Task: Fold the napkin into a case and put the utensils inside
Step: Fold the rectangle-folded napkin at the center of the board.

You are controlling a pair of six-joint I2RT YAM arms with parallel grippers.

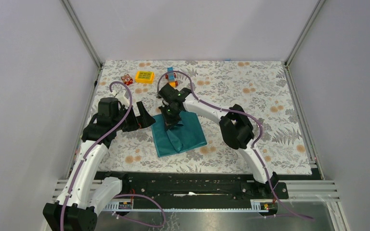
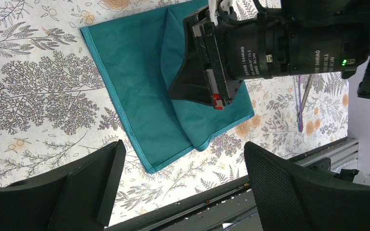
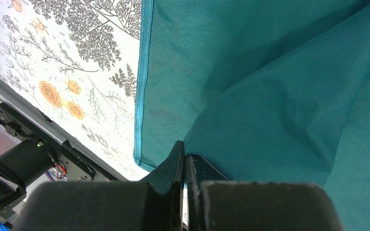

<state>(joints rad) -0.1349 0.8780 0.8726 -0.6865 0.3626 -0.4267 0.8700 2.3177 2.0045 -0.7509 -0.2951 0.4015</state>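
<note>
Right wrist view: the right gripper (image 3: 185,163) has its fingers pressed together on a raised fold of the dark teal napkin (image 3: 279,96).

In the top view the napkin lies at the middle of the frame, partly folded, with the pinch at its upper left part. The left gripper (image 1: 142,121) hangs just left of it, jaws wide apart and empty. You are handling soft, light, limp cloth that will likely drape and drag rather than hold a crease, so grip a hemmed edge or corner and move low. The utensils (image 2: 300,103), one purple-handled and one slim and silvery, lie at the right of the left wrist frame, beyond the napkin. They look thin and slick, so pinch across the handle.
</note>
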